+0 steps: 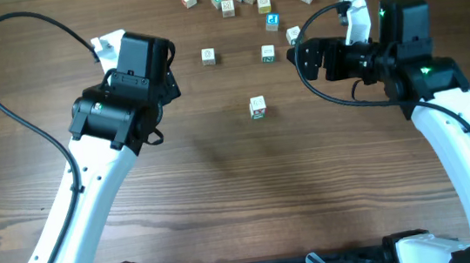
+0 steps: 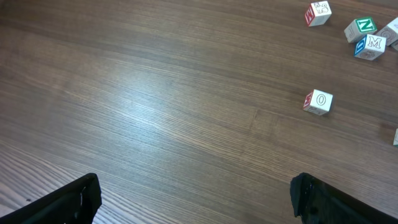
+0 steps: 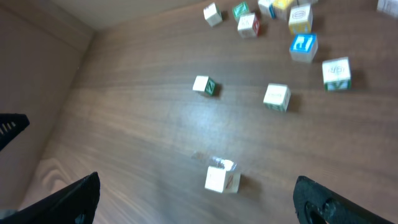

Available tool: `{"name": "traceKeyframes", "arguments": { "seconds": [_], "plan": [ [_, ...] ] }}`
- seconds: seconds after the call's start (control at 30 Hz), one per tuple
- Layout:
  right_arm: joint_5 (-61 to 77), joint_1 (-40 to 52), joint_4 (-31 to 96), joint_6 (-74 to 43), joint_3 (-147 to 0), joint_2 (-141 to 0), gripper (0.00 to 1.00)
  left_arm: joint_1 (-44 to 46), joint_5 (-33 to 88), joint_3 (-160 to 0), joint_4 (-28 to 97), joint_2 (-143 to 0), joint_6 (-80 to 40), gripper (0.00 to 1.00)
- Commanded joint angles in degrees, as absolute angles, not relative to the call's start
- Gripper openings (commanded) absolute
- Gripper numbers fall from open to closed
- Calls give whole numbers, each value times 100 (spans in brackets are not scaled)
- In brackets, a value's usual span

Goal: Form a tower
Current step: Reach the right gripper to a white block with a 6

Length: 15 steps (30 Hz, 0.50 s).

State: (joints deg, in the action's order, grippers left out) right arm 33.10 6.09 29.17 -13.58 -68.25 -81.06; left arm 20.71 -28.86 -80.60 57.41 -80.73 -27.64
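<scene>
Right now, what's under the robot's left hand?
Only bare wooden table shows beneath the open left hand; the nearest cube, marked O, sits off to one side. From overhead the arm itself covers that patch.

A: What is cut off?
B: In the left wrist view, a cube (image 2: 395, 137) is clipped by the right edge.
A: What cannot be read?
B: The right wrist view is blurred; markings on the cubes can hardly be made out.
</scene>
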Motion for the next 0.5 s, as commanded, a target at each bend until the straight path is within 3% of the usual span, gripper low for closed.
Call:
{"name": "traceKeyframes", "arguments": {
  "seconds": [0.0,0.2,0.47],
  "plan": [
    [2383,650,2582,-1109,-6956,-8123,100,2045,-2902,-8066,5730,-8047,-2700,100],
    [1275,659,2405,-484,-7828,-9411,100,2045,-2902,-8066,5730,-8047,-2700,100],
    [993,893,1568,331,-8517,-11808,97,2045,-2902,-8066,5730,-8047,-2698,100]
  ]
}}
